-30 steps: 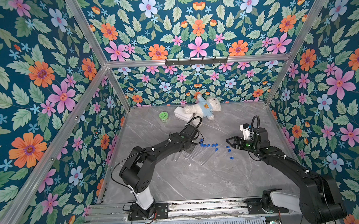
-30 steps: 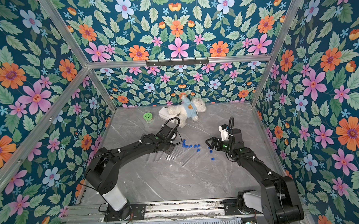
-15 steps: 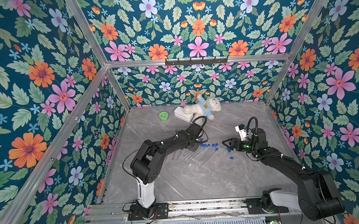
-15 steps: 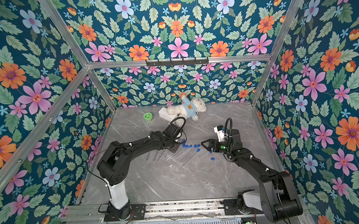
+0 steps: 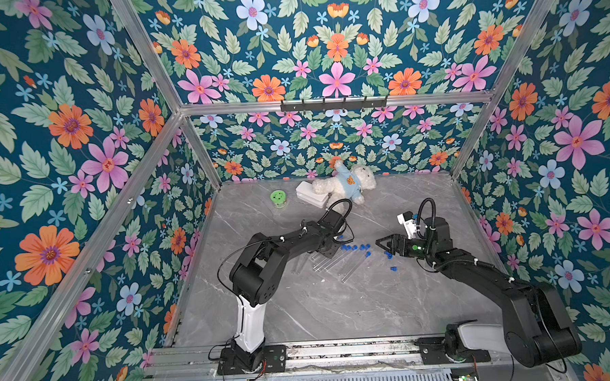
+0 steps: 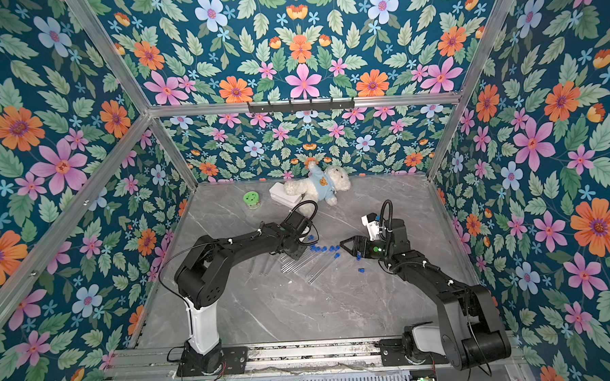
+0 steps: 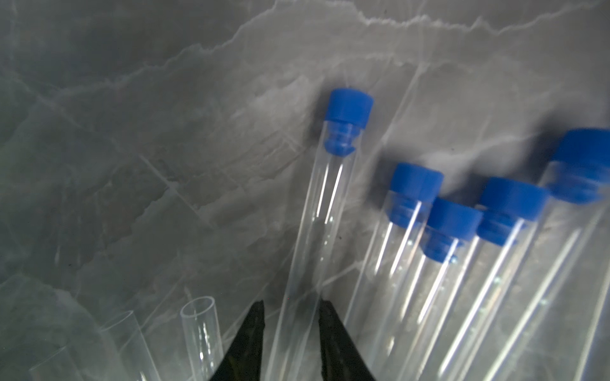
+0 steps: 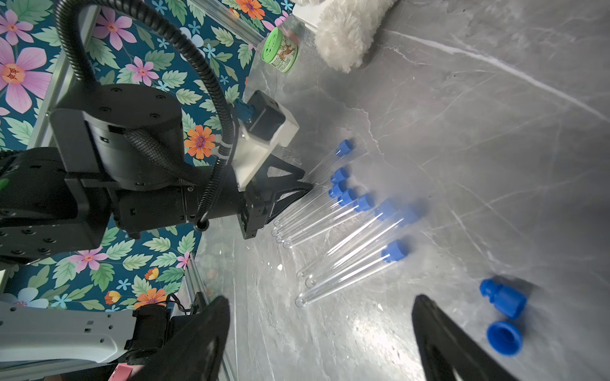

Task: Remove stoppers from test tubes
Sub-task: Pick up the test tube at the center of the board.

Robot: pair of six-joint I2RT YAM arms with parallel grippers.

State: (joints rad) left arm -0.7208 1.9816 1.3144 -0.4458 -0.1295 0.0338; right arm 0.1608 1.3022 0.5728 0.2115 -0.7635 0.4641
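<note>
In both top views, a grey marble bench (image 5: pixel 337 313) sits inside floral walls (image 5: pixel 82 137), with the test tubes (image 5: pixel 354 268) (image 6: pixel 323 268) lying mid-bench. The left arm (image 5: pixel 291 239) leans further out than a second ago.

Left wrist: the left hand (image 7: pixel 292 313) is narrow, poised over one stoppered test tube (image 7: pixel 317 211).

Right wrist: the right hand (image 8: pixel 325 330) is spread wide and empty, with loose stoppers (image 8: pixel 503 300) beside it. The green jar (image 8: pixel 280 49) has a label too blurred to read.
</note>
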